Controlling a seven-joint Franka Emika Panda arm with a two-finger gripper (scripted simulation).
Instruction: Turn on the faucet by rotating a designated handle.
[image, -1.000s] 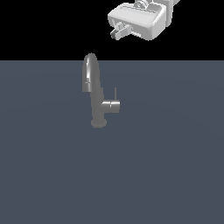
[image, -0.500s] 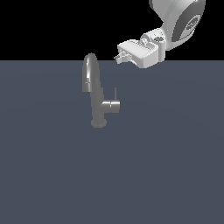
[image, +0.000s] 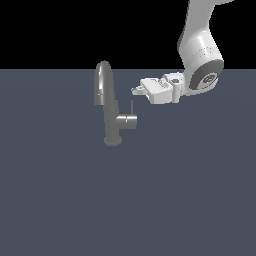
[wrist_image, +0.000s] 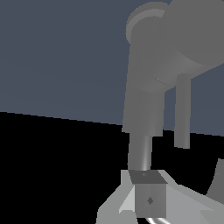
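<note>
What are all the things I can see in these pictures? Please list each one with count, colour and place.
faucet: one, shiny grey metal, tall arched spout on a round base, standing on the surface at the exterior view's centre-left.
handle: one, thin grey rod, pointing up from the short side cylinder on the faucet's side toward the exterior view's right.
surface: one, dark blue-grey, flat, under the faucet; black background beyond it.
robot arm: one, white, coming down from the upper part of the exterior view's right.
gripper: one, white and grey, pointing toward the faucet, just above the handle's tip; whether it touches it, or is open, cannot be told.
</note>
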